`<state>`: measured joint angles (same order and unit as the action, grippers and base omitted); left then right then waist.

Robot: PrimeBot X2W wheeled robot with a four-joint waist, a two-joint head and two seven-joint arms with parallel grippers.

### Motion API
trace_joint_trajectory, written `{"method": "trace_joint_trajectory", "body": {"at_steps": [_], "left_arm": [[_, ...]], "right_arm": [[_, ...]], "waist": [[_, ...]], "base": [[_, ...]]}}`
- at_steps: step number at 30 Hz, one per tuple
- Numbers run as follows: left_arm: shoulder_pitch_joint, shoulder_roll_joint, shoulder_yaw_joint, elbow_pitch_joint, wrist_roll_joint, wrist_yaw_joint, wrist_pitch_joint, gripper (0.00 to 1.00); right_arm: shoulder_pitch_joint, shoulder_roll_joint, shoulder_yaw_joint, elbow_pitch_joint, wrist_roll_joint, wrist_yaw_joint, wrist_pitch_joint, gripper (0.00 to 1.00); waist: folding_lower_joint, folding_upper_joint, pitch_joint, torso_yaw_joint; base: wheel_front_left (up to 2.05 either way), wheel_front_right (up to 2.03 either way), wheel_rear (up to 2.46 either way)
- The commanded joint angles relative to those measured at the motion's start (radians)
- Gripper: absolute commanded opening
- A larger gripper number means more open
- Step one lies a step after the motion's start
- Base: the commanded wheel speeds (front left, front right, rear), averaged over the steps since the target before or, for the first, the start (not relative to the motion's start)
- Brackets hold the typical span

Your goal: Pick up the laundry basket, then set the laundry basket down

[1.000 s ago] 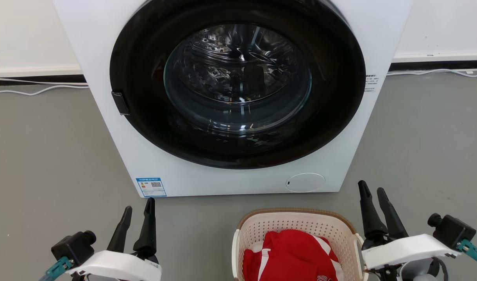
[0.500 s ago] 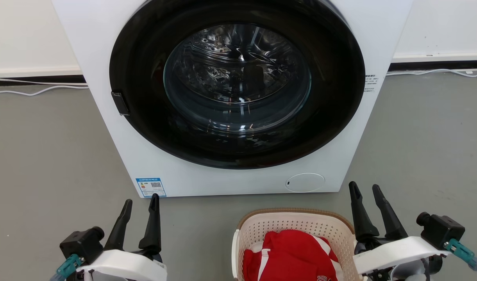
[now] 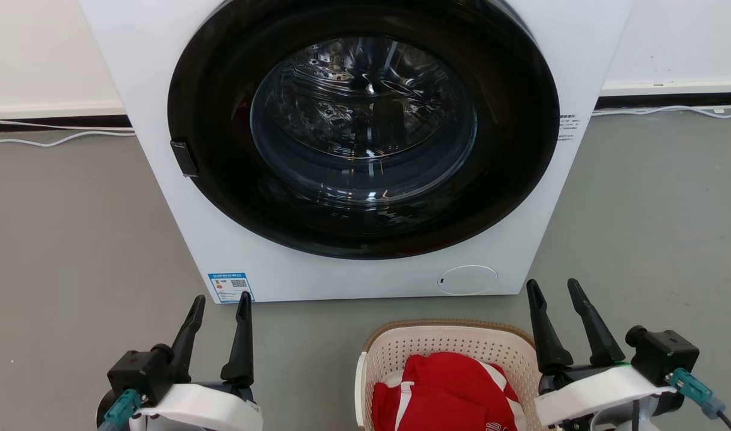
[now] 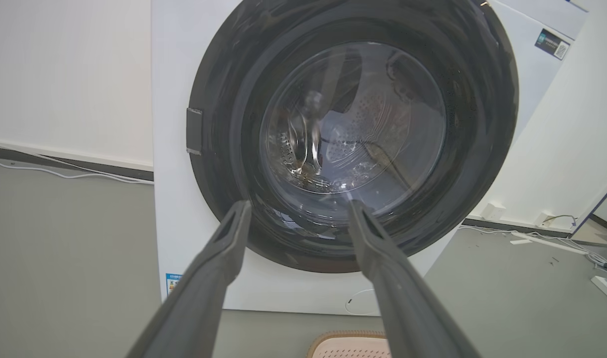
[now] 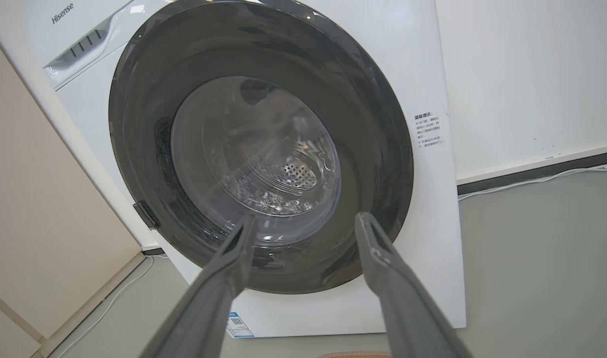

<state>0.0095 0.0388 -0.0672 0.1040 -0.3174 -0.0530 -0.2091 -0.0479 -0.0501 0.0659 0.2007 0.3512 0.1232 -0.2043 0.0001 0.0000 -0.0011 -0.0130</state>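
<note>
Since a second ago both arms are drawing inward in the head view. The left gripper (image 3: 221, 296) is sitting further right and higher at the lower left of the frame. The right gripper (image 3: 552, 281) is sitting further left at the lower right, its white wrist shell now overlapping the basket's right edge in the picture. I am seeing both released: each pair of long, tapered matte-black fingers is standing spread with nothing between them. Both wrist views are showing the same wide gap.

The laundry basket (image 3: 461, 342) is resting on the smooth grey floor (image 3: 72, 239) at the bottom of the frame, right of centre, just in front of the washer (image 3: 353, 278). Its cream plastic wall is showing rows of small round holes. Its rounded rim is carrying a brown woven-look band, and a white loop handle is hanging on its left side. A red garment (image 3: 446, 389) with white stripes is lying bunched inside it. In the left wrist view a sliver of that brown rim is peeking in at the bottom edge, right of centre.

The washer is standing across the upper frame, a glossy white box. Its broad black ring door (image 3: 221, 197) is surrounding a bulging clear glass bowl, and the perforated steel drum is glinting behind it. A small blue label (image 3: 231, 287) and a round white cap (image 3: 467, 279) are sitting on its lower front panel.
</note>
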Motion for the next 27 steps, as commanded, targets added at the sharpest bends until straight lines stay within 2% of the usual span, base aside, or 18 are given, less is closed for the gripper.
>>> {"method": "trace_joint_trajectory", "body": {"at_steps": [1, 13, 27], "left_arm": [[-0.034, 0.009, 0.024, -0.033, 0.029, 0.006, -0.017, 1.0], [-0.031, 0.011, 0.014, -0.051, 0.159, 0.011, -0.053, 1.0], [-0.029, 0.011, 0.015, -0.041, 0.144, 0.012, -0.053, 1.0]], "right_arm": [[-0.058, 0.0, 0.024, -0.029, -0.028, 0.007, -0.022, 1.0], [-0.06, 0.0, 0.032, -0.041, -0.146, 0.007, -0.057, 1.0], [-0.054, 0.0, 0.032, -0.034, -0.139, 0.008, -0.057, 1.0]], "waist": [[-0.0001, 0.0, 0.0, 0.0], [-0.0001, 0.0, -0.003, -0.006], [-0.0001, 0.0, -0.008, -0.01]], "base": [[0.0, 0.0, 0.0], [0.0, 0.0, 0.0], [0.0, 0.0, 0.0]]}}
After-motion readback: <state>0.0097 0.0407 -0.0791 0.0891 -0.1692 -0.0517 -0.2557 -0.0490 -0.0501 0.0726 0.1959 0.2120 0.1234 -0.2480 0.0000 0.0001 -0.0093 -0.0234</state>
